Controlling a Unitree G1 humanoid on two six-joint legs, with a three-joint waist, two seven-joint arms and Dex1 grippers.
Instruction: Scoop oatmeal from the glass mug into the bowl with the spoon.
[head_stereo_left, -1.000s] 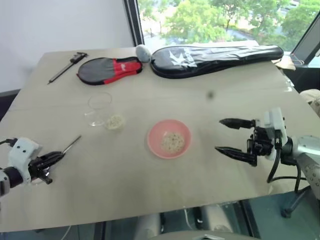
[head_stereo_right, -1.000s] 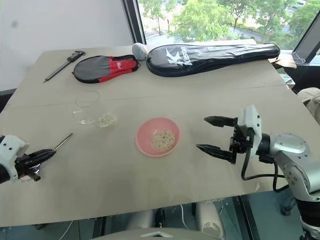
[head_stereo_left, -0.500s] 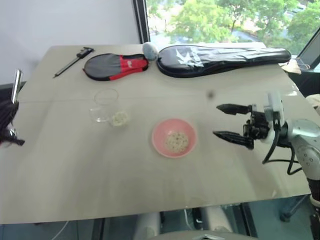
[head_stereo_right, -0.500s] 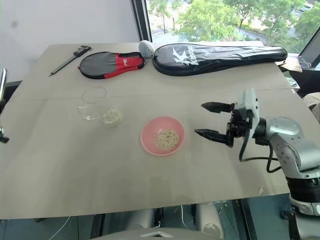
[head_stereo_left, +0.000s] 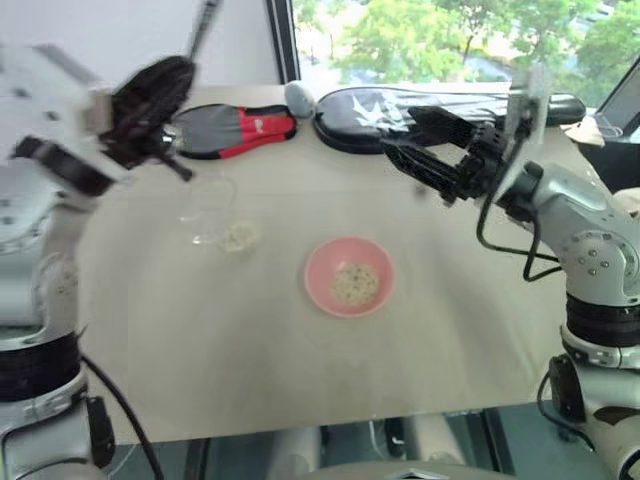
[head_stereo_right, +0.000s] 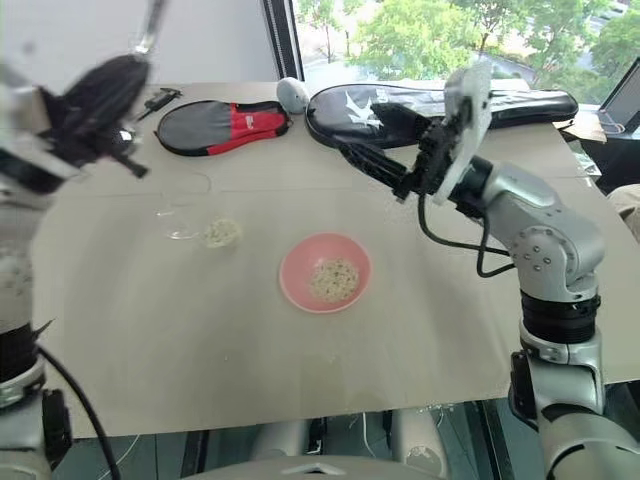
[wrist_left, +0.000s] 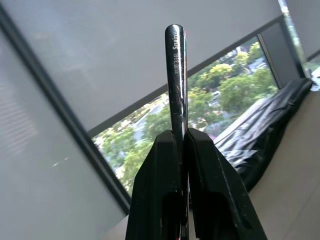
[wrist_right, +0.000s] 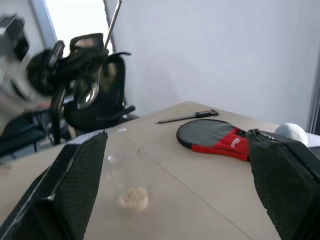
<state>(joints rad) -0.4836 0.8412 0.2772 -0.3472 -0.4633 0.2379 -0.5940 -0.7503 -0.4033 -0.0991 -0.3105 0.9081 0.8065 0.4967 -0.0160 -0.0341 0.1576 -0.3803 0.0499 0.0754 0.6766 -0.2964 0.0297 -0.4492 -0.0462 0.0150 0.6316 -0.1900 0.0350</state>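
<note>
Pinched by its thin handle in the shut left gripper (head_stereo_left: 150, 95) above the table, the slim silver metal spoon (wrist_left: 176, 80) must next pass to the right gripper (head_stereo_left: 425, 140), which hovers wide.

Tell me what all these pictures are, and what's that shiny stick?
It's a robot with two arms, each ending in a gripper. Two pictures come from cameras in its head, looking down at a table. Two come from cameras on its wrists. The shiny stick is a spoon, pinched tight in the left gripper. The right gripper is wide open, holding nothing. On the table are a pink bowl with oatmeal, a glass mug standing with oatmeal inside, and two racket bags.
</note>
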